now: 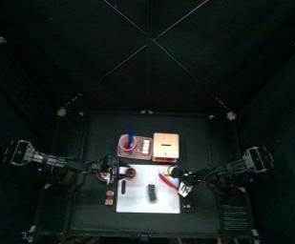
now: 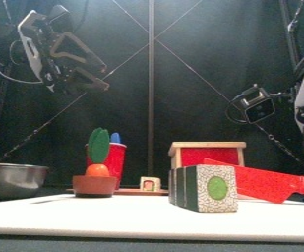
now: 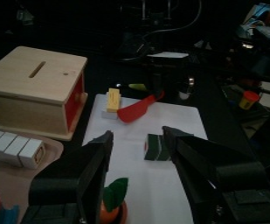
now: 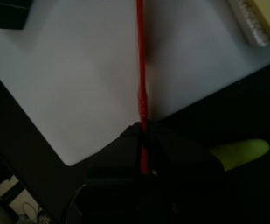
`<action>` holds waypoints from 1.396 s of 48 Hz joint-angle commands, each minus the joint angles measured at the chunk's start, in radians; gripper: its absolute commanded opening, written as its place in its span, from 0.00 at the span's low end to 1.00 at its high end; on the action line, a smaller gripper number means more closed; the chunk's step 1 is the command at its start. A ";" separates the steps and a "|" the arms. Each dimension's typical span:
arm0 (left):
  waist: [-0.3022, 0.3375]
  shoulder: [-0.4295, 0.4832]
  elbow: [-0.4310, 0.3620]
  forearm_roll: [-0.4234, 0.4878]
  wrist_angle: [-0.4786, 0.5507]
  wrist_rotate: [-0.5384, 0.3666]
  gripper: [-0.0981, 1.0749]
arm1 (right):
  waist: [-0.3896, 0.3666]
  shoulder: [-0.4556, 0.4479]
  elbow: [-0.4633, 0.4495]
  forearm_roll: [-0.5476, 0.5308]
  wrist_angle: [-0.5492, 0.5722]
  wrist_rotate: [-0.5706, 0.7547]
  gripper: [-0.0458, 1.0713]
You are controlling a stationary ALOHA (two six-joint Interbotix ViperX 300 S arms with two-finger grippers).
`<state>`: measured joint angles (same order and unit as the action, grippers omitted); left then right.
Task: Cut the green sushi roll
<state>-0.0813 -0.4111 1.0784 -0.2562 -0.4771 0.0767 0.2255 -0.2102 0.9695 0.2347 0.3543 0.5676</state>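
The green sushi roll [image 1: 151, 194] lies on the white board [image 1: 136, 214], a short dark block with a green-centred white end face [image 2: 214, 188]. In the left wrist view the sushi roll [image 3: 155, 147] sits just beyond my left gripper [image 3: 141, 171], whose jaws stand wide open and empty. A red knife [image 3: 137, 107] lies further along the board. In the right wrist view the knife [image 4: 140, 61] is seen edge-on and runs straight into my right gripper [image 4: 141, 150], whose jaws press on it from both sides. The right arm [image 1: 220, 172] reaches in over the board's right edge.
A wooden box [image 3: 38, 83] with a slot stands behind the board. Left of it stand a red cup [image 2: 112, 157] holding a blue thing, a brown bowl [image 2: 93, 184] and a metal bowl [image 2: 10, 177]. Small white blocks [image 3: 15, 147] sit beside the box.
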 commanded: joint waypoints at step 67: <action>-0.120 0.397 -0.420 0.077 0.351 -0.002 0.84 | 0.067 0.074 -0.336 -0.233 0.183 -0.011 0.47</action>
<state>-0.1994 -0.0153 0.6980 -0.1795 -0.1733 0.0767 0.2915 -0.1212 0.6565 0.0031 0.5430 0.5599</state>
